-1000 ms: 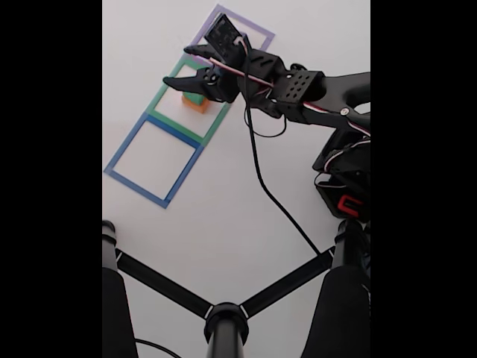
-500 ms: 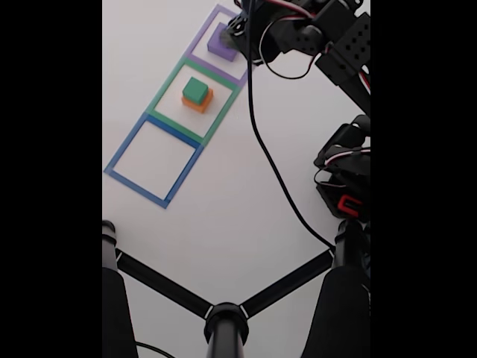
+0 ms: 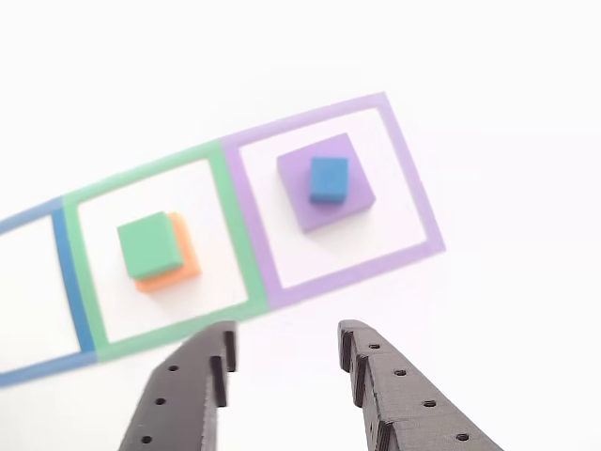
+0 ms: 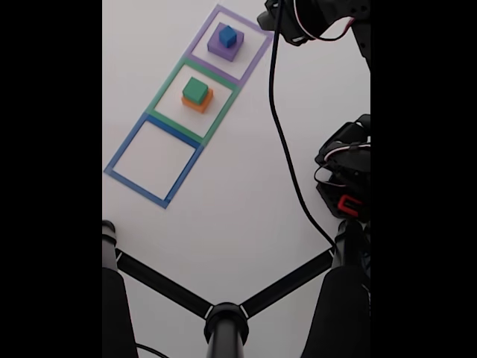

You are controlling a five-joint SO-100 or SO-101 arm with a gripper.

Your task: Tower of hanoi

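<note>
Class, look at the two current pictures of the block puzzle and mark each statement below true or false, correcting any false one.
1. The blue block sits on the purple block. True.
2. The green block lies directly on the table. False: it rests on the orange block.
3. The blue outline has a block inside it. False: no block is in it.
4. The end effector is open and holds nothing. True.
5. The purple block is inside the green outline. False: it is inside the purple outline.
</note>
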